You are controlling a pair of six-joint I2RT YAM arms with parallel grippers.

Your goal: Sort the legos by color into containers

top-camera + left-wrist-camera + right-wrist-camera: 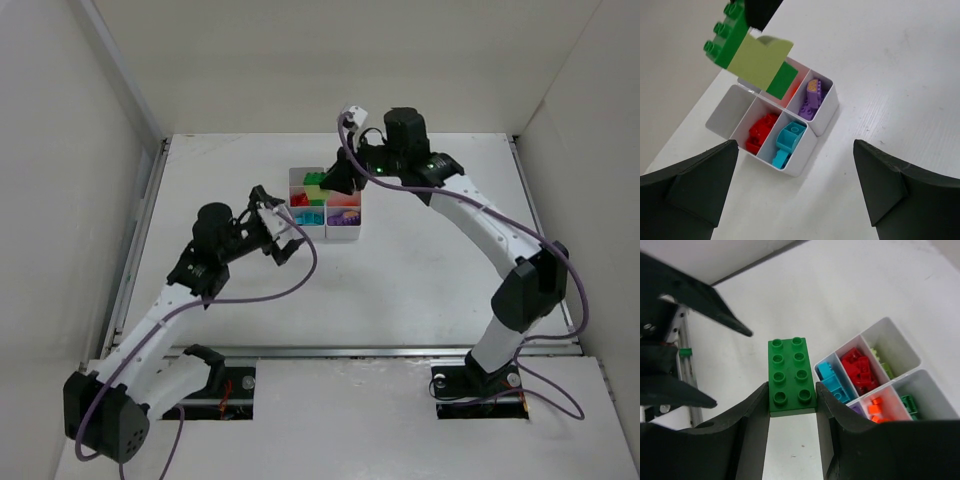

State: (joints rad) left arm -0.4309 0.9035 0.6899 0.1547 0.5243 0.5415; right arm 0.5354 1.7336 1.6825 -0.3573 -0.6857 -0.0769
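The step in hand looks like the separation of joined pieces. The right claw [792, 402] is clenched on a green brick [790, 372], and the next move, as I judge it, is to grip the joined stack with the open left claw and pull the pieces apart.

In the right wrist view the brick is pinched by its long sides near one short end. Its studs face the camera and the rest of it sticks out toward 12 o'clock. The white box [827, 115] lies at 4 o'clock of the brick on the table [430, 270]. One row holds teal, red and yellow-green pieces, the other purple, orange and green. The green compartment is the end one of the second row, the farthest toward 4 o'clock.

From the left wrist view, a yellow-green piece [757, 60] seems to be joined to the underside of the green brick. Dropping both together would put a wrong colour in the compartment.

From above, the right claw hangs over the box's 12 o'clock end, with the brick clear of the walls. The left claw [795, 142] is released, fingers spread wide with nothing between them. It hangs well above the box's height at about 8 o'clock, and the thin-walled box may slide if that claw nudges it.
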